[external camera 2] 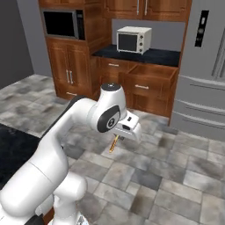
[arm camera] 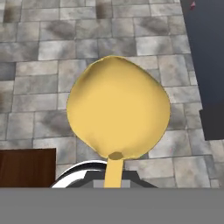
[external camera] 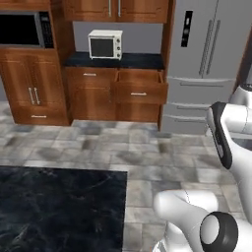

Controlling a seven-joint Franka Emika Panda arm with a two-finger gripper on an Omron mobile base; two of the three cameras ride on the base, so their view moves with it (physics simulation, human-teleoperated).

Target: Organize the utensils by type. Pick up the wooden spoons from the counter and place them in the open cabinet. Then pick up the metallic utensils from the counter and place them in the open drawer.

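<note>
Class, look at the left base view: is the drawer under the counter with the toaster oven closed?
No. The drawer is pulled out from the cabinet front, its inside open, right of a closed drawer.

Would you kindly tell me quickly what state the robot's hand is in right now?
Hand: closed, holding a wooden spoon by its handle.

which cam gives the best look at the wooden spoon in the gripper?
Hand view: the wooden spoon has its bowl facing the camera, its handle running down toward the gripper. The right base view shows a thin stretch of it hanging below the gripper over the floor tiles.
</note>
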